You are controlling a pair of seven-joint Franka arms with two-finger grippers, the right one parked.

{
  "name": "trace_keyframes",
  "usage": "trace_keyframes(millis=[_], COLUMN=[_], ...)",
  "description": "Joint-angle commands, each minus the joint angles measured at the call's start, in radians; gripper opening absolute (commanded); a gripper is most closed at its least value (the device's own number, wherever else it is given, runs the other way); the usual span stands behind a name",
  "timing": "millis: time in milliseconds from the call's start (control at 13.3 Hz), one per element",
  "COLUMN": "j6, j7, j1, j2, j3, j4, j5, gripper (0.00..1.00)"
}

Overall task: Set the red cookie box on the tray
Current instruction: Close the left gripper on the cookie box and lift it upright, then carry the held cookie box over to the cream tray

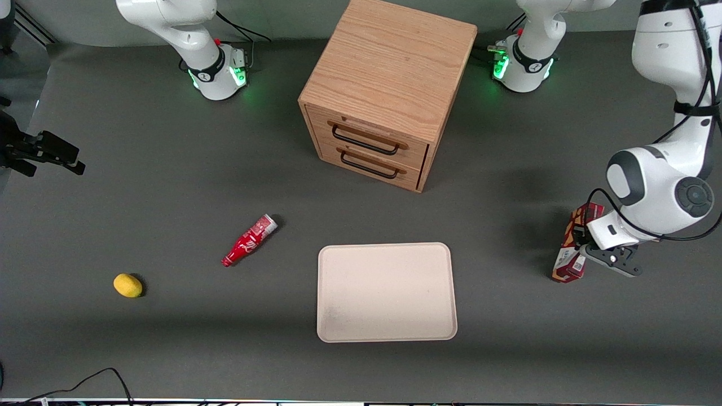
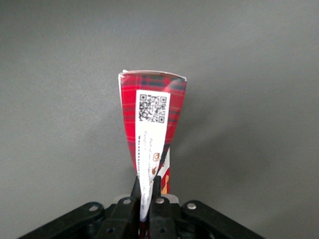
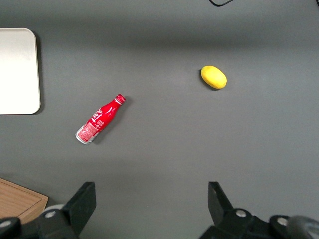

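Observation:
The red cookie box [image 1: 568, 242], a narrow dark-red plaid carton, stands on edge toward the working arm's end of the table, well apart from the tray [image 1: 386, 291]. My gripper [image 1: 584, 252] is shut on the box near its white-labelled end. In the left wrist view the fingers [image 2: 135, 188] pinch the thin carton [image 2: 152, 114], whose QR-code label faces the camera. I cannot tell whether the box still touches the table. The cream tray lies flat with nothing on it, nearer the front camera than the cabinet.
A wooden two-drawer cabinet [image 1: 383, 90] stands farther from the front camera than the tray. A small red bottle [image 1: 249, 239] lies beside the tray toward the parked arm's end, and a yellow lemon [image 1: 128, 285] lies farther that way.

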Motion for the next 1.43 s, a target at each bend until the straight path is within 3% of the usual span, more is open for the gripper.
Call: trace_keyframes(millis=[0,300,600,975,1200,1350], j6=[-0.269,-0.676,-0.854,-0.838,-0.801,-0.697], j7=[-0.006,-0.145,-0.231,-0.599,-0.809,-0.921], j1=[-0.001,-0.012,-0.027,-0.237,-0.283,-0.288], j2=[-0.098,-0.134,-0.134,-0.038,0.119,0.191], j3=[0.012,0.011,0.002,-0.006,-0.062,-0.113], j4=[0.128,0.424,0.606,0.743,0.927,0.947], j5=[-0.008,0.076,0.082,0.086,0.070,0.073], gripper=[0.00,0.00,0.00,0.00,0.00,0.00])
